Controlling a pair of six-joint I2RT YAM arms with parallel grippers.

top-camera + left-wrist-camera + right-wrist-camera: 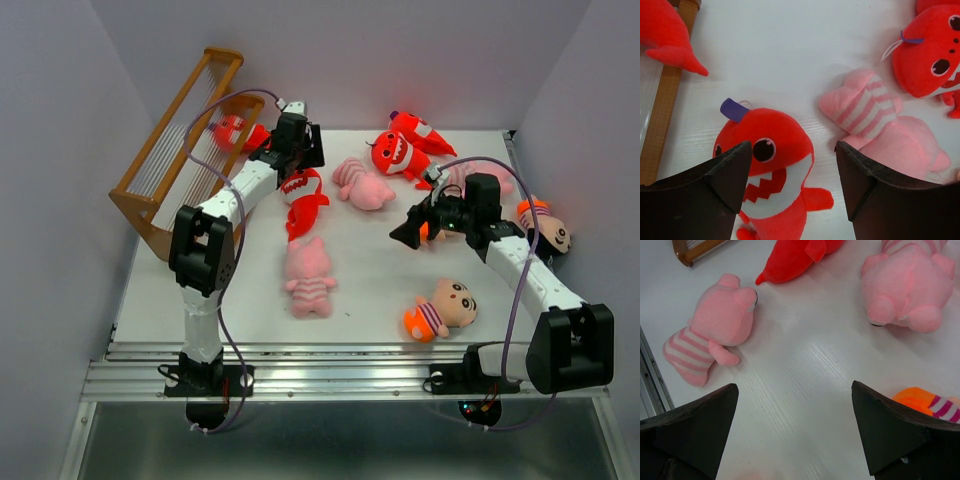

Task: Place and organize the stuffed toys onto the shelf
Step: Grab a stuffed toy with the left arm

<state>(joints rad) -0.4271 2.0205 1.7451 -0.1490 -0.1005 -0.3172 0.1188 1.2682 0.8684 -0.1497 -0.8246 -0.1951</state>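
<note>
The brown slatted shelf [170, 155] stands at the back left, and one red monster [235, 130] lies against it. My left gripper [293, 168] hovers open over another red monster [303, 200]; in the left wrist view this monster [767, 165] lies face up between and below the spread fingers of that gripper [792, 150], not gripped. A pink pig [880, 120] lies just to its right. My right gripper [412, 228] hangs open over bare table, also seen in its own wrist view [795, 390] with nothing between its fingers. A pig [715, 325] lies to its left.
Two more red monsters [400, 148] lie at the back centre. Pigs lie at mid-table [362, 185] and near the front [308, 275]. One boy doll [442, 308] sits front right, another [545, 228] by the right arm. The table's front rail [340, 355] runs along the near edge.
</note>
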